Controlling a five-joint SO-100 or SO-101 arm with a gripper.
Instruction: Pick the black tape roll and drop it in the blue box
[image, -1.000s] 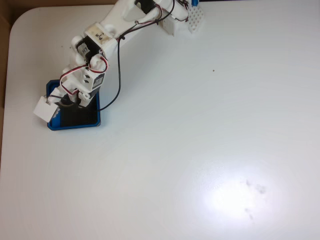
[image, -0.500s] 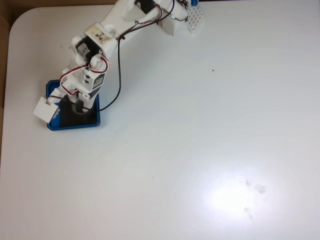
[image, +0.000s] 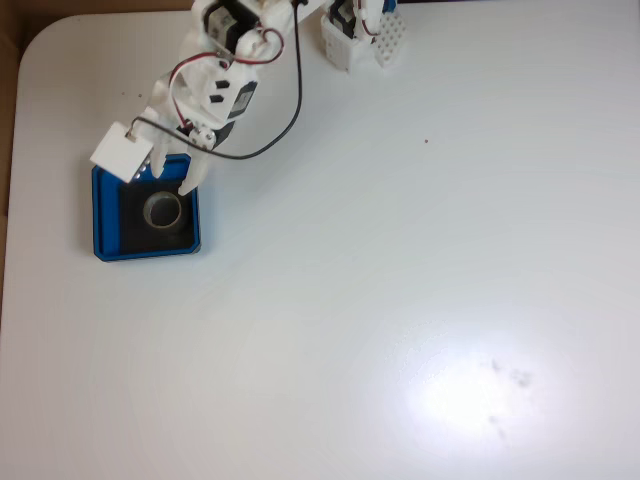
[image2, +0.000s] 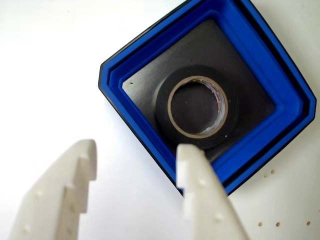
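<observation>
1. At upper left of the fixed view, we see the black tape roll (image: 163, 211) lying flat inside the blue box (image: 97, 215).
2. Our gripper (image: 172, 180) hangs partly open and empty over the box's upper edge.

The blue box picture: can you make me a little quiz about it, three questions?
1. True or false: the black tape roll lies flat inside the blue box.
2. Is the gripper open or shut?
3. In the fixed view, the gripper sits at which edge of the box: A upper, B lower, C left?

Key: 1 true. 2 open. 3 A.
</observation>
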